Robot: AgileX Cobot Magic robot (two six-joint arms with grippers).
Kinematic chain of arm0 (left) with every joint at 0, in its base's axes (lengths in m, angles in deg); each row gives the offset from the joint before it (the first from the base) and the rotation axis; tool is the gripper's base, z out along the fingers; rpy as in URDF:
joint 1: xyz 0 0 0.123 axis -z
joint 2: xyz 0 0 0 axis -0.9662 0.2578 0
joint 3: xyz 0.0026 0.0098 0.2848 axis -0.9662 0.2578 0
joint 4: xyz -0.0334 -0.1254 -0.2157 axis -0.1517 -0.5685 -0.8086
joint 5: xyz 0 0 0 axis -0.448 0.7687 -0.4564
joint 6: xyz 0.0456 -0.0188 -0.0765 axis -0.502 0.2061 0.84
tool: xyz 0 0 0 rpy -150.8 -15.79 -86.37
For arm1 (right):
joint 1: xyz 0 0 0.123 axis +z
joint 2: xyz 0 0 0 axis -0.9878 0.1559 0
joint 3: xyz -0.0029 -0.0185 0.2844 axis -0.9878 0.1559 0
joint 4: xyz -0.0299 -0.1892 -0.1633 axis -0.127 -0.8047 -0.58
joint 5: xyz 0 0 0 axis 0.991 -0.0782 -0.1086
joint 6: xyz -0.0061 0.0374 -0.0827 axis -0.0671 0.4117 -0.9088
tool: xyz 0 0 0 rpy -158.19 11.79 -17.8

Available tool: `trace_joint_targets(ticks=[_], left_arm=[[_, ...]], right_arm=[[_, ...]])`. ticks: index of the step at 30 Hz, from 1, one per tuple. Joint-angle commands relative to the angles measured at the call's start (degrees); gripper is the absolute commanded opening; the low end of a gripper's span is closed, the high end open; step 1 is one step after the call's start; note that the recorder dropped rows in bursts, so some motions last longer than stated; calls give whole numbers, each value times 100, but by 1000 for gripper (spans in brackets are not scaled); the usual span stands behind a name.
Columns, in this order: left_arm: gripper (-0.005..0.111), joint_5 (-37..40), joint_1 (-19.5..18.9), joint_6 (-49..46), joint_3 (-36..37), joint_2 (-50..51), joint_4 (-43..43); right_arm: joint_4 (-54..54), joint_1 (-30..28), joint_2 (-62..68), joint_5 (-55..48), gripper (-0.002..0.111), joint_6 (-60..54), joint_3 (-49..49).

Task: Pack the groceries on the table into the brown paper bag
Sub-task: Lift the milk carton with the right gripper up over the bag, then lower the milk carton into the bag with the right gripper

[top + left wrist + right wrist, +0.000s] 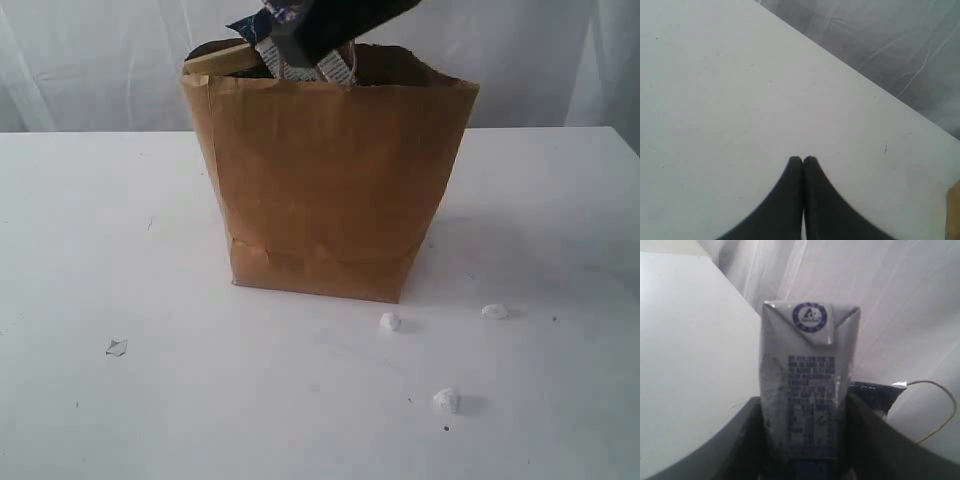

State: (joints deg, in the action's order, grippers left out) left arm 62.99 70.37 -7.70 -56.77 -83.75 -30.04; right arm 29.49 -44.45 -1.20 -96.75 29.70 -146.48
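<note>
A tall brown kraft paper bag (pixel 325 190) stands upright in the centre of the frame on a large white tabletop (pixel 90 230). At top centre, over the bag's open mouth, the right gripper (pixel 805 407) hangs with its dark jaws clamped on a small white-and-blue carton (pixel 807 365). A long dark-blue packet (pixel 872 395) pokes up just behind it. The left gripper (pixel 803 161) hovers over bare table, jaws pressed together, grasping nothing. Small white crumbs (pixel 445 400) lie at lower right.

Left gripper (pixel 803 160): black, smooth, tapered, rounded tips. Right gripper (pixel 804 402): matte black.
</note>
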Motion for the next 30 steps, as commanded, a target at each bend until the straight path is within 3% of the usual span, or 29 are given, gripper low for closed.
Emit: trace_joint_targets(ticks=[1,10,21,30], left_arm=[[0,-6,37,5,27,-51,32],[0,-6,37,5,27,-51,32],[0,-6,37,5,27,-51,32],[0,-6,37,5,27,-51,32]], right_arm=[[41,-6,-39,1017,7,-16,-56],[-1,-156,-39,1482,7,-16,-56],[-1,-1212,-39,992,7,-16,540],[180,-1375,167,2705,7,119,1171]])
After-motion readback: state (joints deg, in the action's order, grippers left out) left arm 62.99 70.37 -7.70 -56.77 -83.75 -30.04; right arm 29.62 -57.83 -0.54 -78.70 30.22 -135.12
